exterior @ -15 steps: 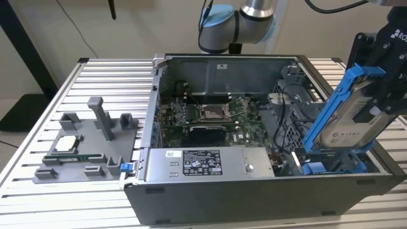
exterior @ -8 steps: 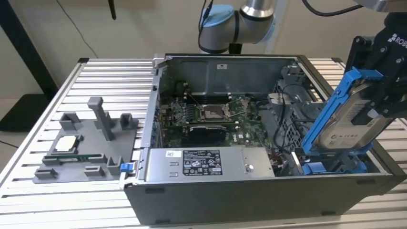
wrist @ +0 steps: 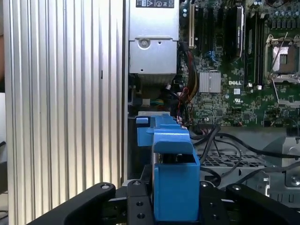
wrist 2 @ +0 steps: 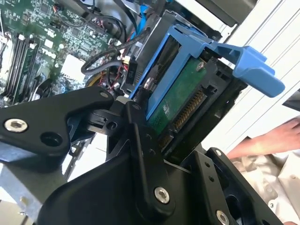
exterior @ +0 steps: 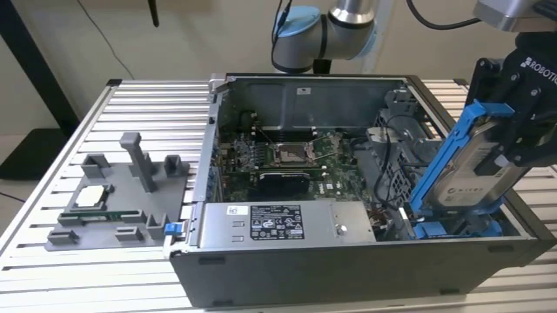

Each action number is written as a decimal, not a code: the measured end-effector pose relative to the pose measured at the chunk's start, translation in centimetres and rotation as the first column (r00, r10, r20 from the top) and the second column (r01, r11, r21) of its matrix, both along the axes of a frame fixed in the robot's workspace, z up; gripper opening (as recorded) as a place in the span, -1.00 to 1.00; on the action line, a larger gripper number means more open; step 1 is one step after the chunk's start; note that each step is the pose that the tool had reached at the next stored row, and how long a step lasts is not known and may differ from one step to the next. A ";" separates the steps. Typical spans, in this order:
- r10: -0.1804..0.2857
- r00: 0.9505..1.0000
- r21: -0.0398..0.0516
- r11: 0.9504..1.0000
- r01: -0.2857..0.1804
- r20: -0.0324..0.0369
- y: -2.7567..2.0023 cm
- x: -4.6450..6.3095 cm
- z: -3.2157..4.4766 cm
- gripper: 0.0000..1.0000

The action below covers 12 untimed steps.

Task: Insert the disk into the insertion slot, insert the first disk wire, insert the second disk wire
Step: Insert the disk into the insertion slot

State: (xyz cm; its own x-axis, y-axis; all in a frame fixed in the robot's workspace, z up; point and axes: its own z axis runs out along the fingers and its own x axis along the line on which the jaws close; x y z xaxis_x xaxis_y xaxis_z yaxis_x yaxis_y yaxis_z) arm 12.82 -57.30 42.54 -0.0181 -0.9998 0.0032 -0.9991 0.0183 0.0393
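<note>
Pinching the silver-grey, blue-framed rectangular disk (exterior: 475, 175), black gripper (exterior: 507, 151) holds it tilted 1-to-7 o'clock, low end at the grey cage's insertion slot (exterior: 445, 229).

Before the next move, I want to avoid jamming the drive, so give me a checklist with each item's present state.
1. Gripper shut on the disk: ok.
2. Disk's lower end at the insertion slot mouth: ok.
3. Disk seated in the slot: not ok, tilted and mostly out.
4. Black cables clear of the slot: cannot tell.
5. People clear: not ok, a hand shows past the disk in the second wrist view.
</note>
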 end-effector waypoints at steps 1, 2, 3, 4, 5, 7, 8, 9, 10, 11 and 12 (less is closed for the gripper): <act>0.000 1.000 0.000 1.000 0.000 0.000 0.07 0.0 -0.17 -1.00; 0.000 1.000 0.000 1.000 0.000 0.000 0.10 0.0 -0.37 -1.00; 0.000 1.000 0.000 1.000 0.000 0.000 0.12 0.0 -0.55 -1.00; 0.000 1.000 0.000 1.000 0.000 0.000 0.14 0.0 -0.72 -1.00; 0.000 1.000 0.000 1.000 0.000 0.000 0.15 0.0 -0.89 -1.00; 0.000 1.000 0.000 1.000 0.000 0.000 0.23 0.1 -1.15 -1.00; 0.001 1.000 0.001 1.000 -0.001 0.000 0.27 0.1 -1.26 -1.00; 0.001 1.000 0.002 1.000 -0.001 0.000 0.31 0.1 -1.36 -1.00; 0.001 1.000 0.002 1.000 -0.001 0.000 0.34 0.2 -1.45 -1.00; 0.001 1.000 0.002 1.000 -0.001 0.000 0.38 0.3 -1.53 -1.00; 0.002 1.000 0.002 1.000 -0.002 0.000 0.39 0.4 -1.63 -1.00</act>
